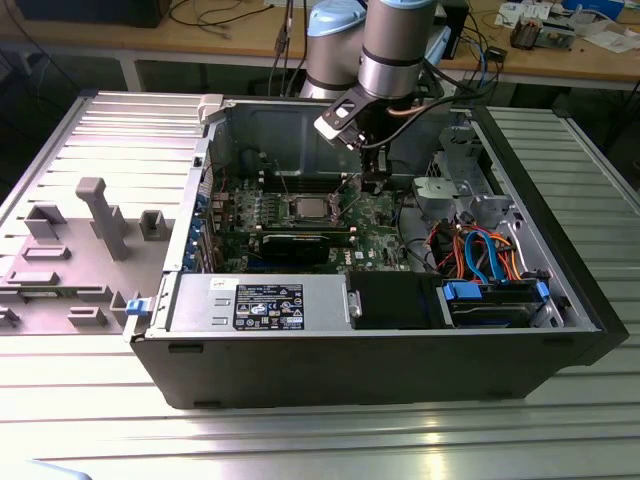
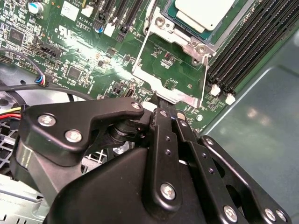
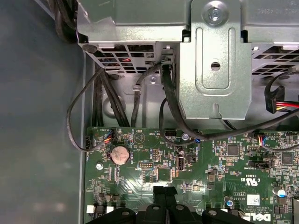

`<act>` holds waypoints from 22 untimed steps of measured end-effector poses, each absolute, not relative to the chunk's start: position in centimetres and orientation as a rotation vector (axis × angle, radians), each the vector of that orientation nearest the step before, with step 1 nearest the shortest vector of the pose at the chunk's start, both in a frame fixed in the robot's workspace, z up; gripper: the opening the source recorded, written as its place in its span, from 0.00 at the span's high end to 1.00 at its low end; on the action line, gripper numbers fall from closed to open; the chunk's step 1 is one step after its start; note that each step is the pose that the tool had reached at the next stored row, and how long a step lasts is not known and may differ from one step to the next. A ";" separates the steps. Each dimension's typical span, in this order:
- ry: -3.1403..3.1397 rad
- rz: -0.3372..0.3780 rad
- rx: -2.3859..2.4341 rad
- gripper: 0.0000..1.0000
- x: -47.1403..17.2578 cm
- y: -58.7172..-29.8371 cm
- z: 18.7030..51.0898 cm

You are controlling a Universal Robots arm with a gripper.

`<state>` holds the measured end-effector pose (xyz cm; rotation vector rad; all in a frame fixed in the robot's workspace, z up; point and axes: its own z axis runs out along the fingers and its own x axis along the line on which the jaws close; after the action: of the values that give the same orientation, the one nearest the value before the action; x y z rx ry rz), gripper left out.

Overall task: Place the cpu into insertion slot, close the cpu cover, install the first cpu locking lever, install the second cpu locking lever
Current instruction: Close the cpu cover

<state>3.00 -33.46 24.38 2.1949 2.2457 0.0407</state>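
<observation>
Second wrist view — closed tool (image 2: 159, 103) against cover (image 2: 180, 95)

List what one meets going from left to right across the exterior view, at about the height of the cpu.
grey moulded tray → cpu → gripper → orange and blue cables

You see the cpu (image 2: 203, 11) with a smooth, dull silvery metal face and the cpu cover (image 2: 175, 91) in bright sheet metal. The hand (image 2: 162, 103) looks matt black with shiny screws (image 2: 168, 190); the circuit board (image 2: 93, 46) is glossy green.
</observation>
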 end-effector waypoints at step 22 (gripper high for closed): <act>2.247 0.039 2.196 0.89 2.4 -33.5 24.5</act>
<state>2.39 -33.46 24.49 2.1961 2.2467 0.0385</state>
